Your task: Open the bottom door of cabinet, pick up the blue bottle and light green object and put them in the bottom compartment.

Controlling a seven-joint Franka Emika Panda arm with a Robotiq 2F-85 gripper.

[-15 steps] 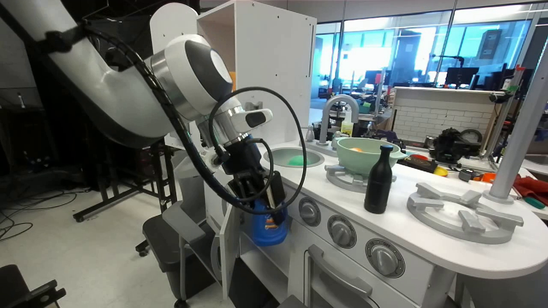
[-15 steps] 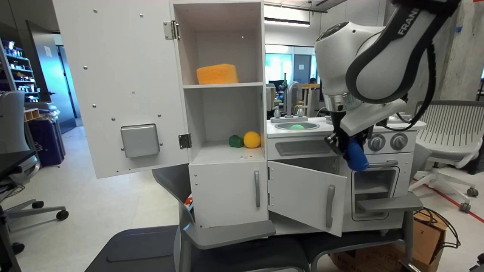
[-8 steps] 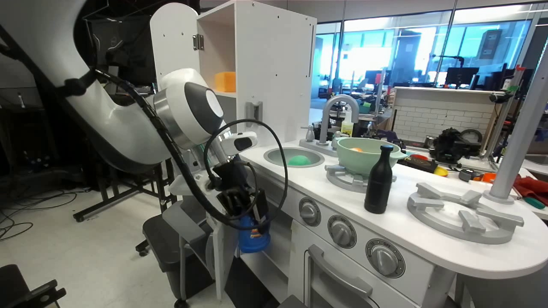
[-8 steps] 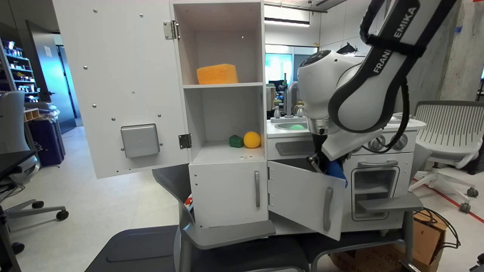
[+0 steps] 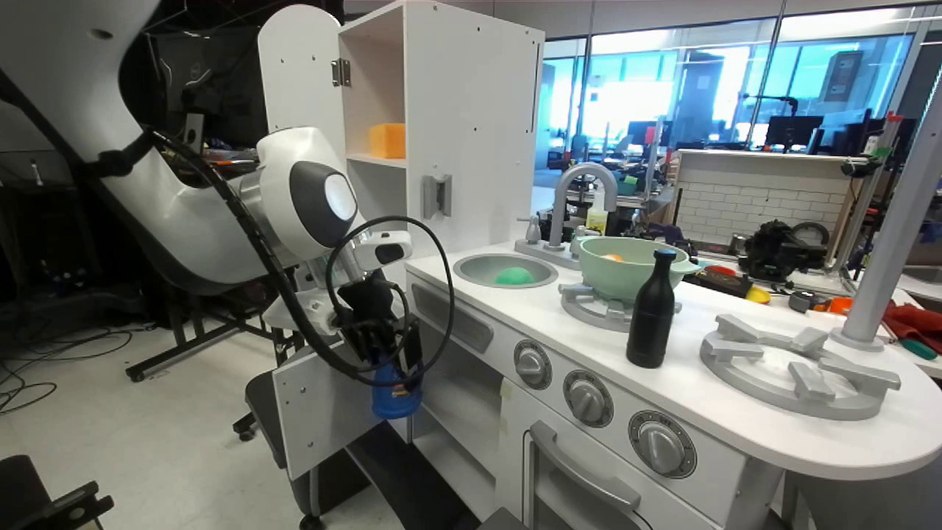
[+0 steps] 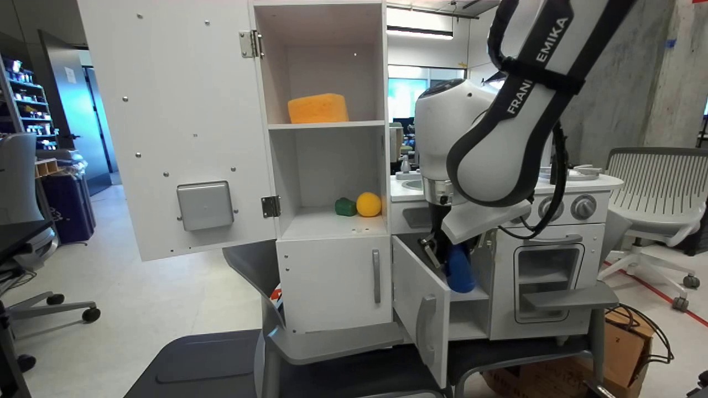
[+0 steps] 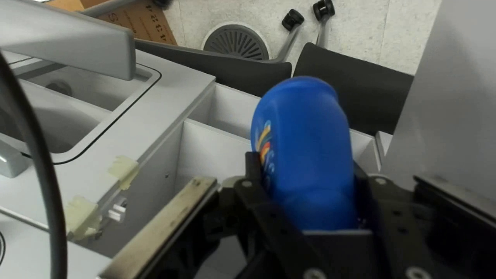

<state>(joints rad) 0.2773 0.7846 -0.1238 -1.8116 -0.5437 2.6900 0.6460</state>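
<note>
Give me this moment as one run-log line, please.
tool: gripping blue bottle | bottom door: open | placing in bottom compartment: not yet done | rounded light green object: in sink

In the wrist view, my claw (image 7: 306, 172) shows matt black parts, and the metal strip (image 7: 161, 228) at lower left looks scuffed. At centre, the blue bottle (image 7: 304, 131) is smooth plastic with a soft sheen. Left of centre, the tape (image 7: 124, 168) looks papery and crinkled; the box (image 7: 135, 23) at upper left is brown cardboard. In an exterior view, the bottom door (image 6: 407, 290) is a smooth white board, the hinge (image 6: 270, 207) left of centre bare metal, and the wall (image 6: 619, 83) at upper right rough-looking concrete. In an exterior view, I see a matt black bottle (image 5: 651, 316) right of centre, a smooth green plastic bowl (image 5: 618, 269), and my arm's shell (image 5: 188, 235) at upper left, faintly glossy.
</note>
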